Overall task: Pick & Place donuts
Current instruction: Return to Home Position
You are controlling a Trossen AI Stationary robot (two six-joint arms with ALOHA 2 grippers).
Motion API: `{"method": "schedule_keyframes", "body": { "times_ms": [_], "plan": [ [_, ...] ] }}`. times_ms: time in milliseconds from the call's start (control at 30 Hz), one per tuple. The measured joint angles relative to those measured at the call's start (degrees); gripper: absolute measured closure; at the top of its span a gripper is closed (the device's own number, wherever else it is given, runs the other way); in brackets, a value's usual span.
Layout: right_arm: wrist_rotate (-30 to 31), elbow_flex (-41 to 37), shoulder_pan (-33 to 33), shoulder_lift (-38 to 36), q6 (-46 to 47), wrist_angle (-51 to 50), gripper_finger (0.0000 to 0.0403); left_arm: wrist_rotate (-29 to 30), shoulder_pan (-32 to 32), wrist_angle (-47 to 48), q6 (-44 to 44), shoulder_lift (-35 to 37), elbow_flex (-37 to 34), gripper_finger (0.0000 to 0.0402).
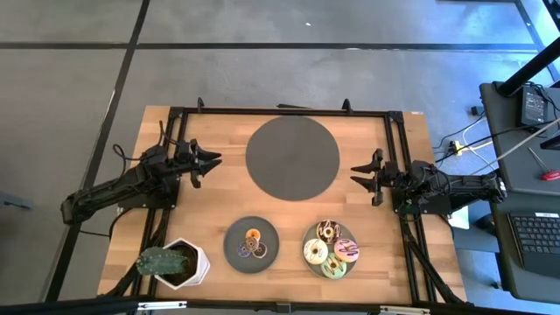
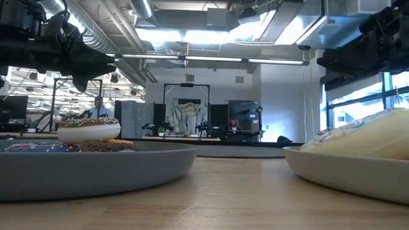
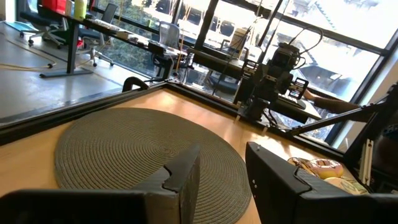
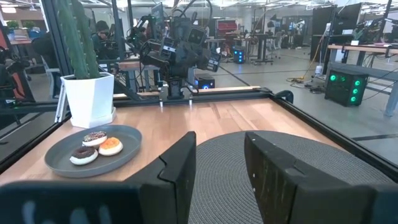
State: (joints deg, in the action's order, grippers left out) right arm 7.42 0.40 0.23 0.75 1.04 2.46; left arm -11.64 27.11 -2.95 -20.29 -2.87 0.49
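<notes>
Three mini donuts (image 1: 252, 244) lie on a small grey plate (image 1: 234, 254) near the table's front edge. In the right wrist view they show as sprinkled, orange and brown rings (image 4: 96, 147). Several larger iced donuts (image 1: 331, 247) fill a second grey plate (image 1: 308, 236) to its right. A few of them show in the left wrist view (image 3: 322, 168). My left gripper (image 1: 213, 163) hovers open at the table's left side. My right gripper (image 1: 354, 174) hovers open at the right side. Both point level toward the middle, well above the table and away from the donuts, with nothing between their fingers (image 3: 186, 177) (image 4: 180, 165).
A big round grey woven mat (image 1: 292, 158) lies flat in the middle of the table between the two grippers. A cactus in a white pot (image 1: 175, 262) stands at the front left corner. A black metal frame (image 1: 280, 111) runs along the table's edges.
</notes>
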Motion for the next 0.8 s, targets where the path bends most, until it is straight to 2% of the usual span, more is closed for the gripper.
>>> {"method": "schedule_keyframes", "body": {
  "times_ms": [800],
  "plan": [
    [0.0, 0.0, 0.0, 0.0, 0.1, 0.0, 0.0265, 0.0, 0.0, 0.0, 0.0, 0.0, 0.0, 0.0277]
  ]
}}
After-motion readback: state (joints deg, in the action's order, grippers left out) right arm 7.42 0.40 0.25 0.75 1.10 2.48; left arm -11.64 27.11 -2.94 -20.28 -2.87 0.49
